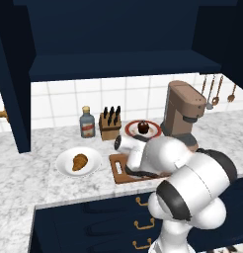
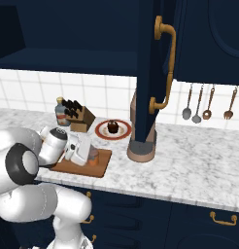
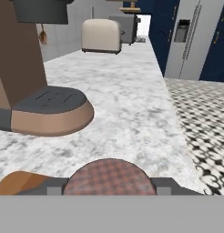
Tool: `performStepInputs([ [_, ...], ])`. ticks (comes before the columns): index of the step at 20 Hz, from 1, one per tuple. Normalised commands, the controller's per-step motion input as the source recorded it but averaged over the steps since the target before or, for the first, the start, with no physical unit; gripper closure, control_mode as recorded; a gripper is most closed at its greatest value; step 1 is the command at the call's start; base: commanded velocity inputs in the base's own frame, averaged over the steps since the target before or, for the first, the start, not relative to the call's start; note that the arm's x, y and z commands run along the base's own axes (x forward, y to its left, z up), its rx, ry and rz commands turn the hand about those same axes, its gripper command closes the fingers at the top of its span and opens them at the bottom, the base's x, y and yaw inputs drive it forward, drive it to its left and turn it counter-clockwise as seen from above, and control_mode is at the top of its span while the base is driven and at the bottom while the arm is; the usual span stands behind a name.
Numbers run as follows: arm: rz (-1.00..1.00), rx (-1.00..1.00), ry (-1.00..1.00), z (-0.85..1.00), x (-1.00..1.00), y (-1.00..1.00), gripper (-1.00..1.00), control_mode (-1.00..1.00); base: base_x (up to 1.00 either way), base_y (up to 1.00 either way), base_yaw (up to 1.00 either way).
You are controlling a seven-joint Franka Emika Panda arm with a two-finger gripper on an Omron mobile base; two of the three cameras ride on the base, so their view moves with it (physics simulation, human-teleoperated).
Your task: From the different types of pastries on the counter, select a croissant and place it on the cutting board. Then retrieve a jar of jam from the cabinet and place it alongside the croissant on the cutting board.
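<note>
Checked lid of the jam jar [image 3: 109, 176] sits between my gripper [image 2: 81, 151] tips, apparently clamped, directly over the board [image 2: 99, 165]; the croissant [image 1: 79, 161] lies left on its plate [image 1: 96, 157].

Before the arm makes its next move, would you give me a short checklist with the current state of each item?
1. Jam jar over the cutting board: ok.
2. Jar resting on the board, not hanging above it: cannot tell.
3. Gripper around the jar lid: ok, one fingertip on each side; whether it is clamped: cannot tell.
4. Croissant on the board: not ok, it lies on the white plate beside the board.
5. Coffee machine apart from the hand: ok.
</note>
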Motion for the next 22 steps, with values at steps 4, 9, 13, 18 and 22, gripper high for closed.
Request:
performStepInputs([
  [4,-0.06,-0.04,-0.01,-0.21,0.05,0.00,1.00,-1.00,0.00,0.00,0.00],
  [9,-0.03,-0.03,-0.02,-0.22,0.15,0.00,1.00,-1.00,0.00,0.00,0.00],
  [13,0.00,0.00,0.00,-0.20,0.30,0.00,1.00,-1.00,0.00,0.00,0.00],
  [18,0.00,0.00,0.00,-0.33,0.14,0.00,1.00,-1.00,0.00,0.00,0.00],
  [22,0.00,0.00,0.00,-0.42,0.11,0.00,1.00,-1.00,0.00,0.00,0.00],
])
